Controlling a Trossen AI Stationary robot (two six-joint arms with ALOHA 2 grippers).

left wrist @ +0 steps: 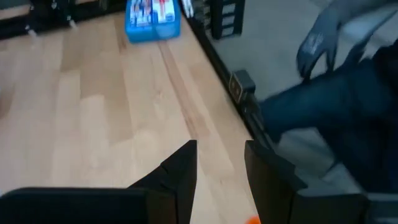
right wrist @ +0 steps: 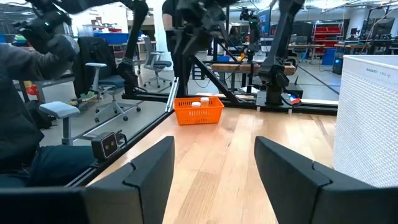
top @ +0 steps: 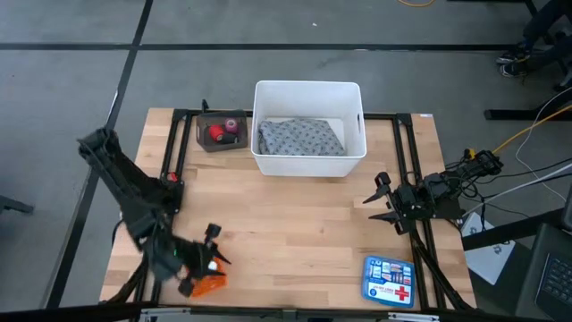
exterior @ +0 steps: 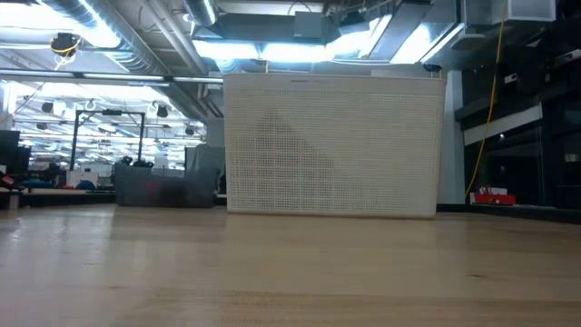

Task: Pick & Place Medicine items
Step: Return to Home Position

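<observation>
Wooden table [top: 295,224] in a bright workshop with desks and office chairs behind it. The left gripper [top: 217,246] hangs at the front edge, its fingers [left wrist: 180,168] narrowly parted with nothing between them. It is well above an orange basket [right wrist: 199,114], which it half covers from overhead. The white specks [right wrist: 198,103] inside the basket are too small to identify. The right gripper [top: 377,199] sits at the table's side, fingers [right wrist: 149,168] spread wide and empty. Ahead of those fingers and off to one side, a white perforated bin [top: 308,164] holds the grey dotted cloth [top: 300,138]. Faint lettering on the bin begins "BASKET". Just beside the bin, a dark tray [top: 204,141] holds a red piece [top: 215,133] and a pink piece [top: 234,127]. A blue box [top: 390,279] bears a red cross, its words unreadable. A person's gloved hand [left wrist: 316,45] shows beyond the table.
</observation>
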